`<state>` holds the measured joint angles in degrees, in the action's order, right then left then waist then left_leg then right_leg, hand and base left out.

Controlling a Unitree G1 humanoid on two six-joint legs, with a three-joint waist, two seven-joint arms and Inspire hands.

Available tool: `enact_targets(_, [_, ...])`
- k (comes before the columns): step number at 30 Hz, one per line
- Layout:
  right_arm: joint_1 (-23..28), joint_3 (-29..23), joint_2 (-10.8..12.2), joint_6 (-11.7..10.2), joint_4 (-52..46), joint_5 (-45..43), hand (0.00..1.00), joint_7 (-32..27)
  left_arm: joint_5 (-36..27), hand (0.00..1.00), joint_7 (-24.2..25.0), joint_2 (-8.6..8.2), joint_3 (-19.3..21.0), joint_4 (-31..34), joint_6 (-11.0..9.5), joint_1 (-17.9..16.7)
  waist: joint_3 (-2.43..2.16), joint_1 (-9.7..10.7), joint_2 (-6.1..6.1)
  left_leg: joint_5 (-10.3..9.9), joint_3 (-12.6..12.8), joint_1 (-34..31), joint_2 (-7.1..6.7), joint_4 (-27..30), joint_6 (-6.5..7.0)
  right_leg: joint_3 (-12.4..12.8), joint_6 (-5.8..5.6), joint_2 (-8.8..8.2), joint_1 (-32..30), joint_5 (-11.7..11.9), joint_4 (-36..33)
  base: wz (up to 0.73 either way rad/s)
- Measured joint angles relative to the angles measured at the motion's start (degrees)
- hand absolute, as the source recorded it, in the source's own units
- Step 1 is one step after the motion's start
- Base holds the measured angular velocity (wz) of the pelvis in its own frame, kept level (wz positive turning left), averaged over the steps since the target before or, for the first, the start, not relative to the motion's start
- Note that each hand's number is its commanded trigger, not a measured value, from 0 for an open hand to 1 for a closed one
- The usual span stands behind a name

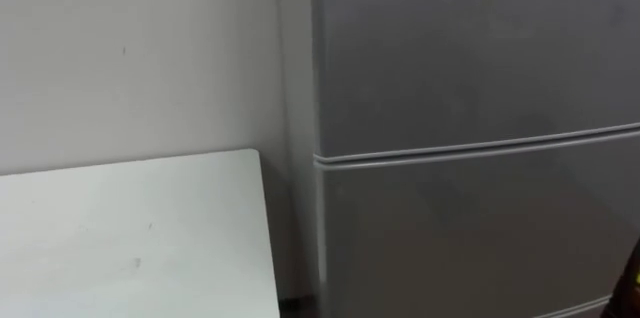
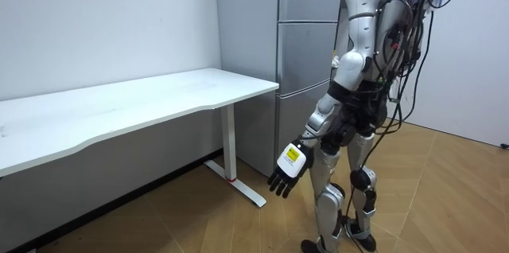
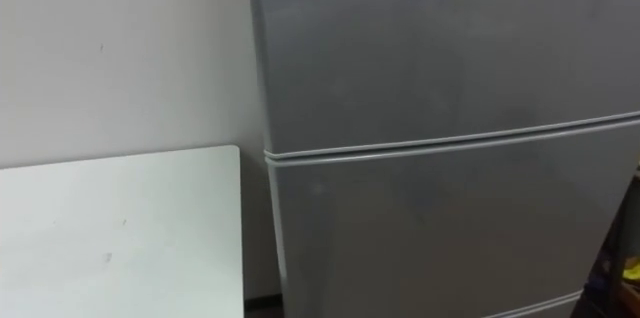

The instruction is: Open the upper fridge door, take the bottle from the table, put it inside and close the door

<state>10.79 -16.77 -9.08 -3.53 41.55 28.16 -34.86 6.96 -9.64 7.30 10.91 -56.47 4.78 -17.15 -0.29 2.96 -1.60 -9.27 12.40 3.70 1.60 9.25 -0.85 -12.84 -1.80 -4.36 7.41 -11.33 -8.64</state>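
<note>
Before the closed grey fridge [image 1: 470, 78], white table [image 1: 130, 228] at eight o'clock, the robot's left hand [image 2: 288, 175] hangs low, fingers loosely spread, holding nothing

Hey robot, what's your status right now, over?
Left hand hanging open, empty. Upper fridge door shut. White table beside it, not blocking.
</note>
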Motion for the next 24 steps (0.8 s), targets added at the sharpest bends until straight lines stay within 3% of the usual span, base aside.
enact_targets(6, [0.67, 7.07, 0.43, 0.02, 6.65, -4.50, 0.00, 4.96, -0.74, 0.00, -0.01, -0.01, -1.11, -1.66, -1.10, 0.18, 0.05, -0.46, -0.10, -0.06, 0.16, 0.08, -0.09, -0.06, 0.01, 0.61, -0.06, -0.05, -0.06, -0.10, 0.03, -0.02])
enact_targets(13, [0.60, 16.71, 0.75, 0.50, 10.17, -14.91, 0.00, 12.30, -1.88, 0.00, -0.15, -0.08, -6.83, -3.38, -1.66, 2.79, 0.39, -1.91, 0.57, -0.25, -0.23, -0.09, -0.09, 0.20, 0.08, 0.23, -0.06, -0.05, -0.07, -0.11, 0.00, 0.01])
enact_targets(24, [-1.33, 18.93, 2.00, 0.49, 14.19, -18.70, 0.00, 18.90, -3.14, 0.00, -0.11, -0.25, -6.90, -3.22, -5.09, 3.65, 0.48, -1.88, 0.70, -0.25, -1.68, -1.04, -0.50, 0.34, 0.11, -1.48, -0.25, -0.36, -0.09, -0.22, 0.14, 0.06])
